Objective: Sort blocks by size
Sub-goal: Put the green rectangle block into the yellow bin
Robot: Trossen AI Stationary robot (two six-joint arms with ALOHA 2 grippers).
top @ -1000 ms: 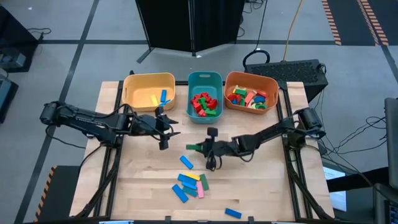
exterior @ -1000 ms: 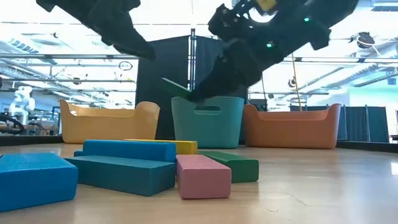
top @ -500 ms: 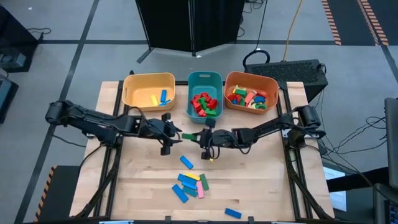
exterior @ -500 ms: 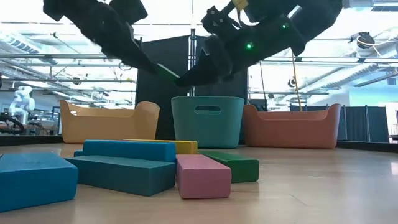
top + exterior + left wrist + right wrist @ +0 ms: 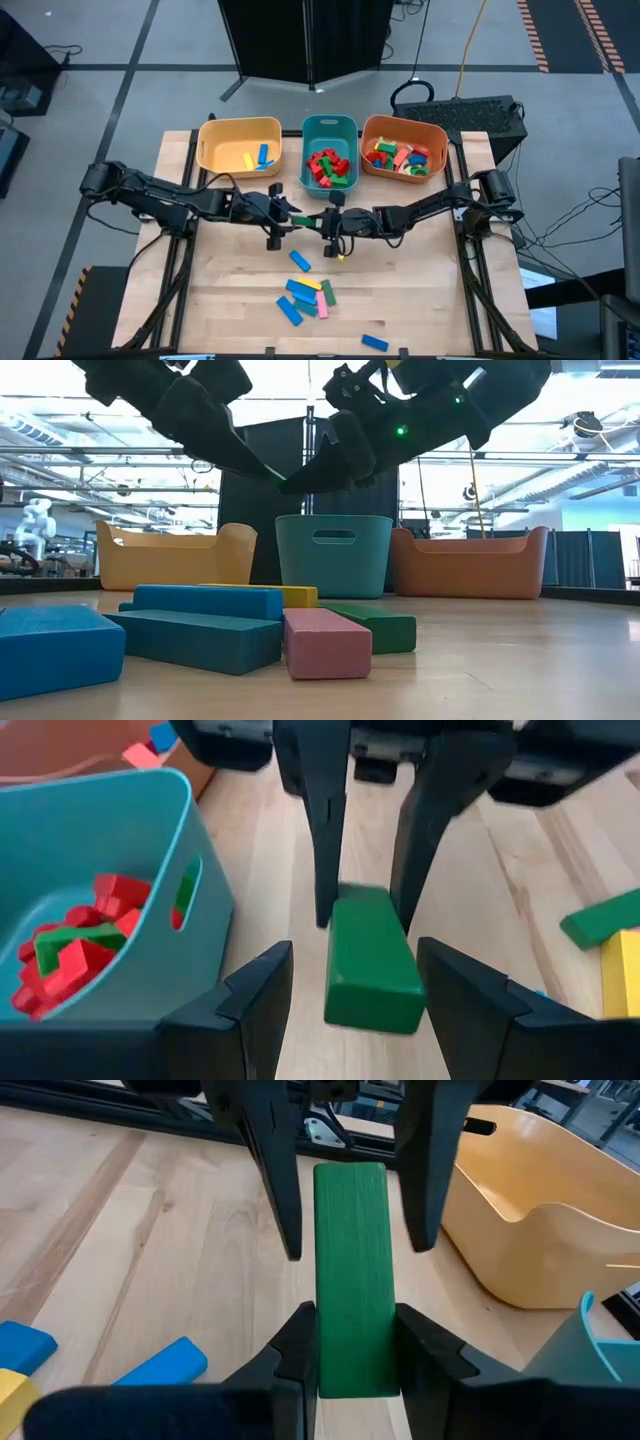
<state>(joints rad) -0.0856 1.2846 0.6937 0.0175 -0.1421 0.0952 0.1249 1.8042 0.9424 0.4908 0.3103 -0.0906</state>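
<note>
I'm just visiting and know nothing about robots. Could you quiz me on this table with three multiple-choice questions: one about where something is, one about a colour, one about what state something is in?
1. Where is the green block?
A. In the yellow bin
B. In the air between both arms
C. Flat on the table

2. What colour is the middle bin?
A. Teal
B. Pink
C. Black

3. How is the right tool set?
A. Wide open, empty
B. Out of sight
C. Shut on the green block

Answers:
1 B: the right tool holds it up, with its far end between the open fingers of the left tool.
2 A: it stands teal between the yellow bin and the orange bin.
3 C: its fingers press both sides of the block.
</note>
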